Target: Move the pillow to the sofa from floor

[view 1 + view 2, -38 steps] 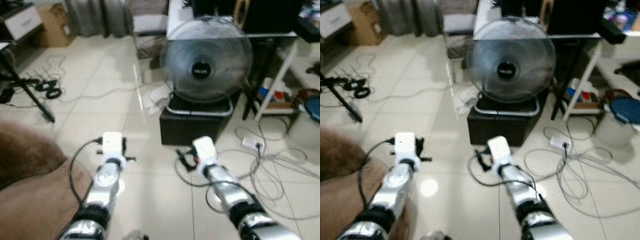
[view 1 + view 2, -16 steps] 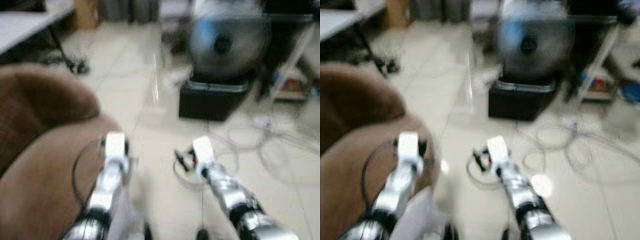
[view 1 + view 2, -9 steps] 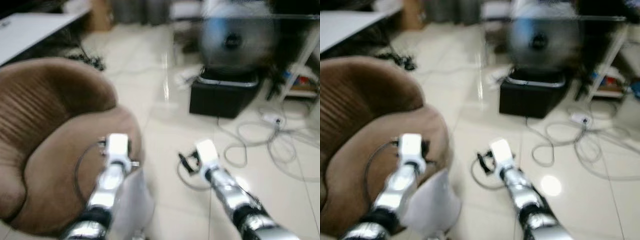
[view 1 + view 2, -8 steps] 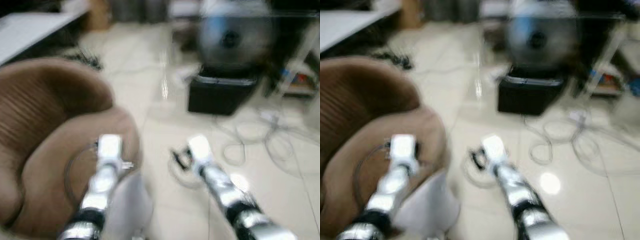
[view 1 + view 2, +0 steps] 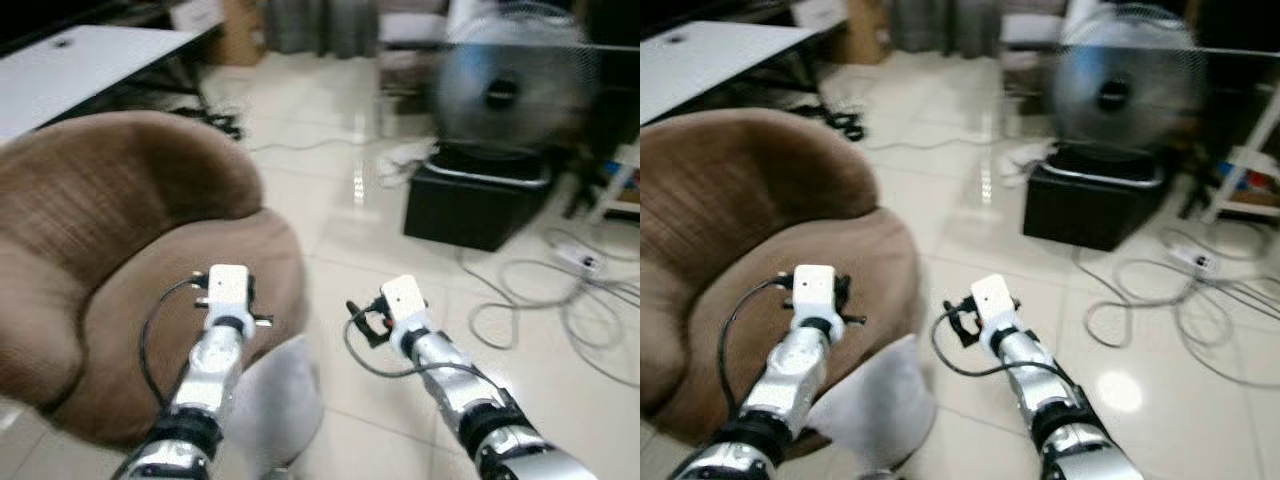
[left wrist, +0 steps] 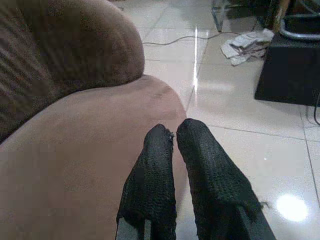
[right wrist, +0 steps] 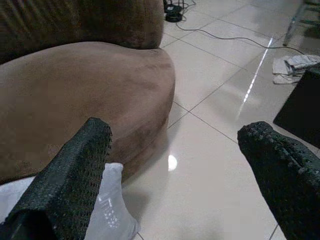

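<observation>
- Eye views: brown sofa ahead-left; white pillow low by its front edge, below and between both arms
- Left gripper over the seat, fingers pressed together, empty
- Right gripper above tile floor, fingers spread wide; pillow corner beside one finger
- Fan on black box; no legible writing

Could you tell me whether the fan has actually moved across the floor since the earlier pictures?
No. The fan sits on the black box as before, with the cables beside it; the whole scene has shifted, so the camera turned towards the sofa.
</observation>
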Robot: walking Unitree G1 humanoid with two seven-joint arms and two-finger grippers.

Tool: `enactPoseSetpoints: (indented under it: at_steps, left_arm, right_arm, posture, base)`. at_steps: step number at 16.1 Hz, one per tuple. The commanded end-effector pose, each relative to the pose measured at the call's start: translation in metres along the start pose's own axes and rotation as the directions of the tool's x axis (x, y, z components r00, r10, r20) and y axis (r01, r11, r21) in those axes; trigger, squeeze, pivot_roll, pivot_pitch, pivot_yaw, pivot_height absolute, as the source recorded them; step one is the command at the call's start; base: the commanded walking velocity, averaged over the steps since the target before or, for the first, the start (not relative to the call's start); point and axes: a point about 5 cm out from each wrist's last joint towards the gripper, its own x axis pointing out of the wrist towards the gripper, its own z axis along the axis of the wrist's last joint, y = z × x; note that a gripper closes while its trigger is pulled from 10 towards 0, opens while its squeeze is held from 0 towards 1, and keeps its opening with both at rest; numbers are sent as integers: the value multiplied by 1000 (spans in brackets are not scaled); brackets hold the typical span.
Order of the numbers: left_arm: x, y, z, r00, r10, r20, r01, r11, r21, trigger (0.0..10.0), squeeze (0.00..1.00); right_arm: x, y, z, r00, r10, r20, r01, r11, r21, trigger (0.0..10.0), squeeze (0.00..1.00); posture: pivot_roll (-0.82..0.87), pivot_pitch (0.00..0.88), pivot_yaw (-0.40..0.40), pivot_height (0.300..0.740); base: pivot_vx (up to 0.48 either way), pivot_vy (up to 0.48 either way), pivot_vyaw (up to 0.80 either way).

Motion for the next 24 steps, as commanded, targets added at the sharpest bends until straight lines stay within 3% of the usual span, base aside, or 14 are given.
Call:
enactPoseSetpoints:
  at_steps: [1,3,12,15,19,24]
  left_arm:
    - [0,2,-2,1000,6,-14,-6,1000,16,10000,0]
    - [-1,-1,-1,1000,-12,-10,12,1000,-6,10000,0]
    - [-1,-4,-4,1000,-3,-29,3,1000,31,10000,0]
    - [0,2,-2,999,38,-20,-38,999,23,10000,0]
    - [1,-4,0,999,33,-18,-32,998,48,10000,0]
    - [1,-1,3,993,114,32,-113,992,-50,10000,0]
  right_arm:
    - [1,0,1,1000,-3,-4,3,1000,-1,10000,0]
    - [1,0,1,1000,0,-4,0,1000,-4,10000,0]
    - [0,1,1,1000,22,-5,-22,1000,-13,10000,0]
    - [0,-4,0,1000,-5,-18,5,1000,-10,10000,0]
    - [1,-4,2,1000,-5,-15,5,1000,-13,10000,0]
    - [1,-4,1,1000,-21,-19,21,1000,17,10000,0]
  posture:
    - [-110,0,64,740]
    - [-111,0,65,740]
    - [-114,0,57,740]
    - [-112,0,56,740]
    - [-111,0,58,740]
    - [-113,0,61,740]
  base:
    - [0,0,606]
    - [0,0,613]
    - [0,0,604]
    - [0,0,604]
    - [0,0,655]
    - [0,0,663]
